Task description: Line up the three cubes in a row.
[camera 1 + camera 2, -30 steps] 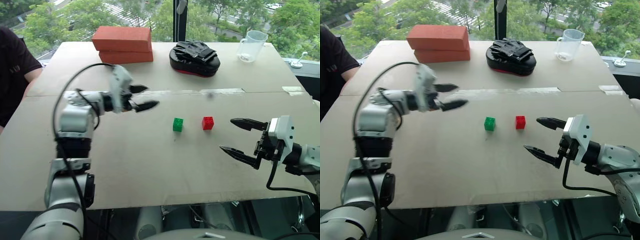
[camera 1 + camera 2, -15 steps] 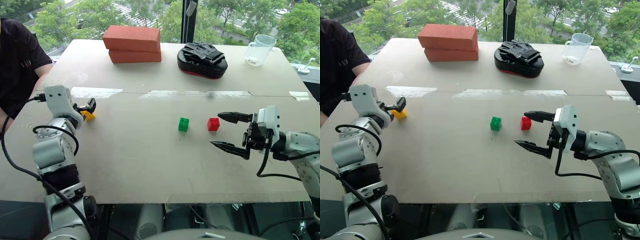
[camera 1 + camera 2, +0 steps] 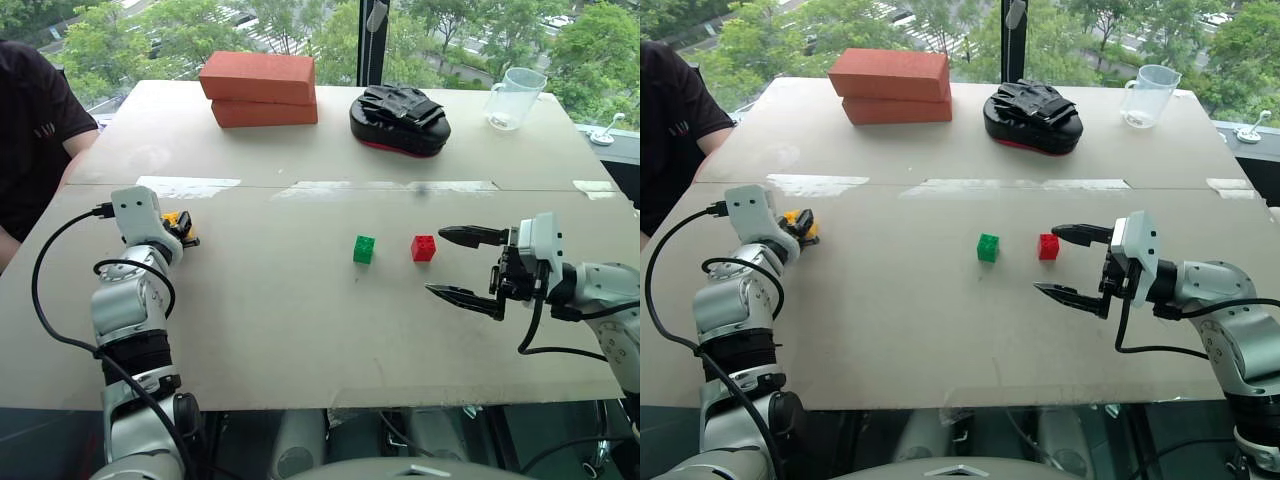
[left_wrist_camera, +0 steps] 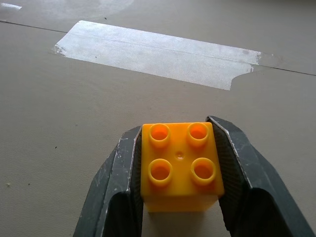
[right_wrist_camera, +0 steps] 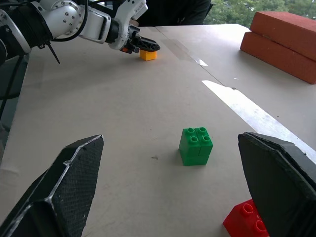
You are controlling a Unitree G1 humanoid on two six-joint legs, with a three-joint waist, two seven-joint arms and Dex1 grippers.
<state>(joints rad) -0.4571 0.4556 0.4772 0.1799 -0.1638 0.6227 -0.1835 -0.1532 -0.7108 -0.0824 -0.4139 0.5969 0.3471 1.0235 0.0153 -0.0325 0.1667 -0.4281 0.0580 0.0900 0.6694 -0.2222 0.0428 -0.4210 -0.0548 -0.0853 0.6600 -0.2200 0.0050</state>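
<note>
My left gripper (image 4: 180, 170) is clamped on the small yellow studded plastic block (image 4: 179, 165), one black finger (image 4: 118, 182) pressed to each side, studs facing up, with the block sitting on the beige cardboard tabletop (image 3: 300, 320). A strip of pale tape (image 4: 158, 54) lies on the board beyond the fingertips.

My right gripper (image 3: 462, 268) points across the table toward the other arm, its two black fingers spread wide with nothing between them. The small red studded plastic block (image 3: 423, 248) sits just ahead of the upper fingertip, apart from it. The small green studded plastic block (image 3: 365, 249) stands a little further along the same line, beside the red one with a gap between them. The yellow block is well apart from both, far across the board from this gripper.

Beyond the blocks at the far edge I see two stacked terracotta bricks (image 3: 258, 88), a black padded mitt (image 3: 402, 118) and a clear plastic measuring jug (image 3: 510, 97). A person in a dark sleeve (image 3: 35, 130) sits near my left arm.
</note>
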